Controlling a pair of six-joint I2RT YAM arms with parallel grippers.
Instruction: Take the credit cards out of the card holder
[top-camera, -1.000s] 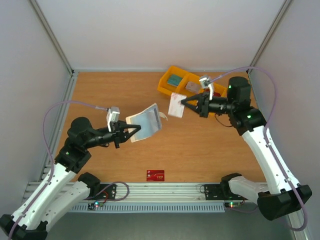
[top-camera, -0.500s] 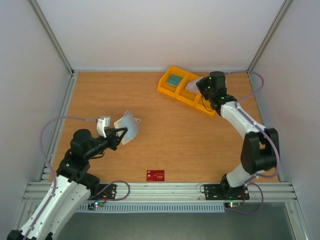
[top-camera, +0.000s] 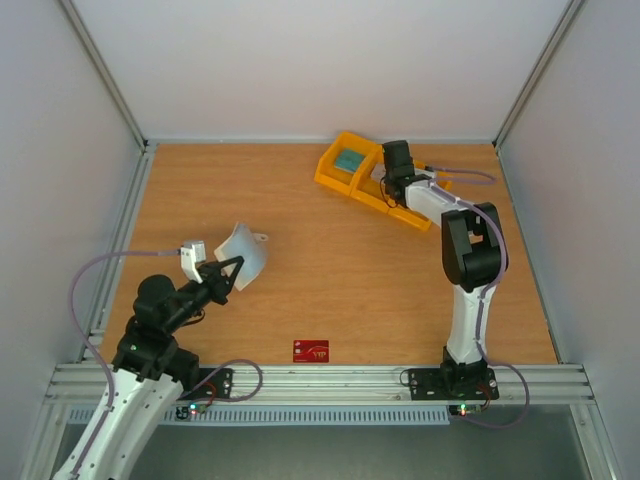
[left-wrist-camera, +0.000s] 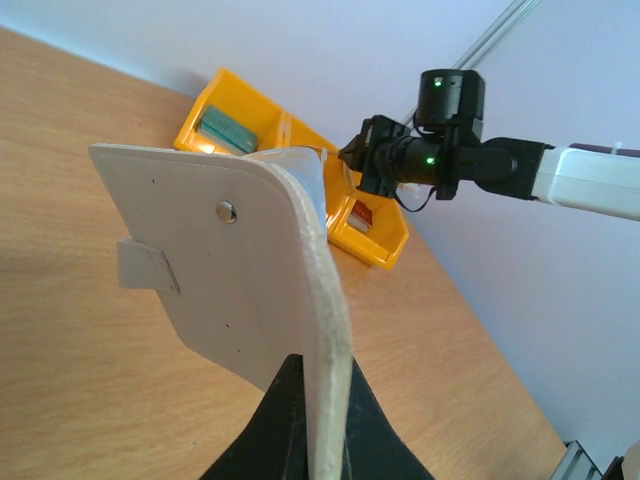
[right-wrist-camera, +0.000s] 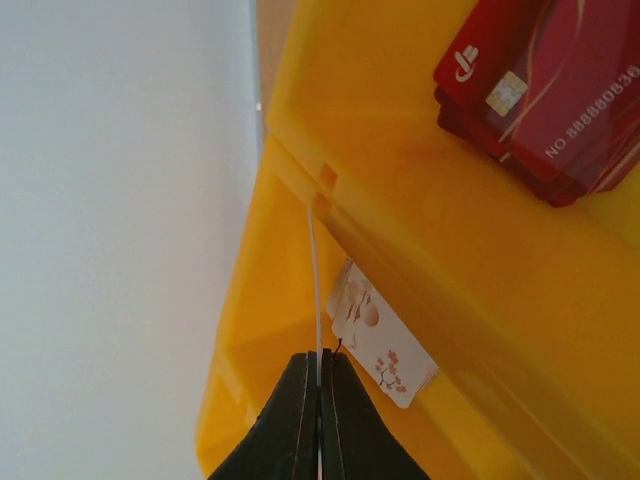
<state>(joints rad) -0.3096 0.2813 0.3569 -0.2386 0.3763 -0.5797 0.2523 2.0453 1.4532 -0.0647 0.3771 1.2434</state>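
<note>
My left fingers (left-wrist-camera: 278, 415) are pinching the bottom edge of the card holder (left-wrist-camera: 235, 285). It stands upright off the counter (top-camera: 330, 270), left of centre in the top view. Its cream outside faces my wrist camera, showing a small metal snap stud (left-wrist-camera: 226, 210) and a short tab (left-wrist-camera: 146, 268) on the left edge. The holder curls over at its top right, where a little of the pale lining shows.

My right fingers (right-wrist-camera: 292, 408) are pressed together on a thin card (right-wrist-camera: 315, 290). It is seen edge-on as a white line over the middle compartment of the yellow bin (right-wrist-camera: 400, 210). I cannot tell whether it touches the bin. Just beside it, a pale card (right-wrist-camera: 382, 350) with reddish flower print lies on that compartment's floor. In the next compartment, at the upper right of the right wrist view, lies a stack of red cards (right-wrist-camera: 545, 90) with white numbers.

In the top view the bin sits at the upper right of the counter. A single red card (top-camera: 311, 351) lies flat at the bottom centre, well apart from both arms.
</note>
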